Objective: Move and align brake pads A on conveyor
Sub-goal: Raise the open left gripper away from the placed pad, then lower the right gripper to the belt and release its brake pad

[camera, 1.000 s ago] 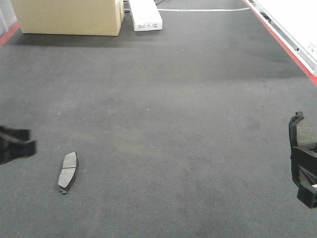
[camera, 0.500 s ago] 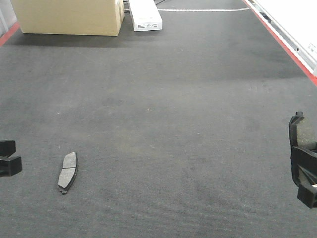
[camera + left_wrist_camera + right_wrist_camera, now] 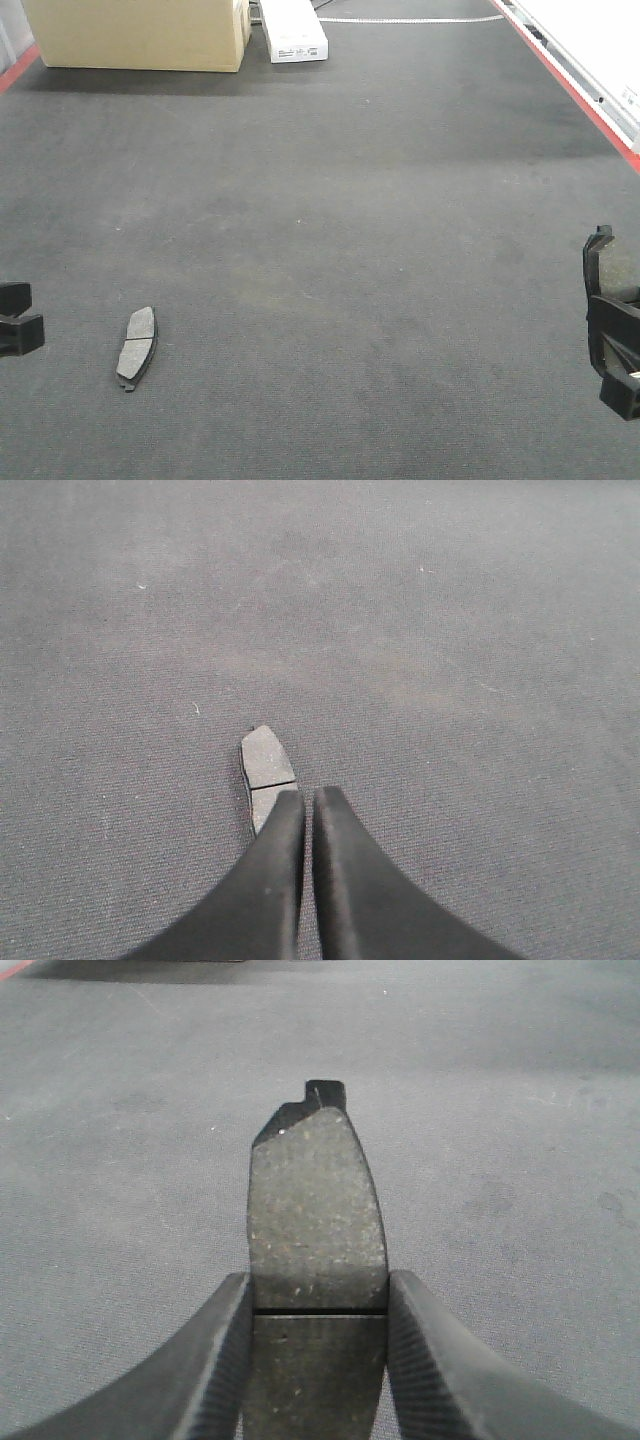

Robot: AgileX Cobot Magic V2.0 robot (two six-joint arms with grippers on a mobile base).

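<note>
Carry step: right end effector [image 3: 318, 1288] is clamping a dull grey curved brake pad [image 3: 315, 1200] over the charcoal felt conveyor [image 3: 350, 250], left end effector [image 3: 308, 796] hovering closed, empty, near a second pad [image 3: 137, 347]; next likely needing placement alongside.

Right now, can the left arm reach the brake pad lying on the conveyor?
Probably yes: the brake pad lies just ahead of the left gripper on the conveyor, nothing between. Its fingers are shut, so they must open first.
</note>
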